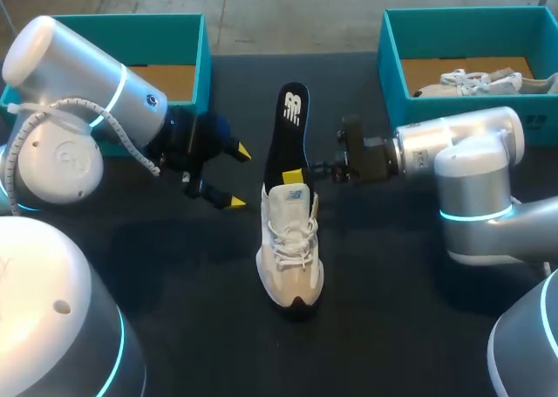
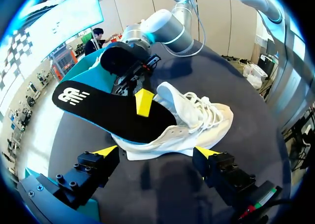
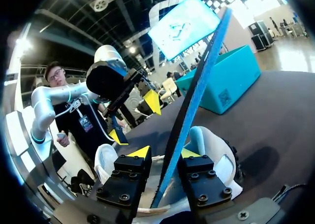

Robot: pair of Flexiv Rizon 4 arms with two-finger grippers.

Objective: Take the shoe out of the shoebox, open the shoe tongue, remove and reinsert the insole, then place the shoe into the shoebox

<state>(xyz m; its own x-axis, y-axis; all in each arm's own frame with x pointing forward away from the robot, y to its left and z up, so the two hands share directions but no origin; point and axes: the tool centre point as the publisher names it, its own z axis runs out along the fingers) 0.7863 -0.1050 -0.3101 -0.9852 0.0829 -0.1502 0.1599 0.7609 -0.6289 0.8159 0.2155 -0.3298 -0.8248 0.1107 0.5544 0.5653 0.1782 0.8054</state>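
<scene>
The right fingers [image 3: 187,153] pinch the black foam insole with a blue edge [image 1: 292,122] from both sides. The left fingers [image 1: 235,202] gape wide and empty, near the white lace-up sneaker [image 1: 292,240]. The sneaker sits upright on the black worktop [image 1: 392,284], well apart from the teal cardboard shoebox [image 1: 202,65]. The insole stands half inside it, so the insole step looks in hand, though I cannot tell whether it is going out or in. The next move probably needs the sneaker steadied and the insole aligned with the opening.

Fingers [image 3: 127,180] pinch the insole [image 3: 190,110] over the shoe [image 3: 216,155].
</scene>
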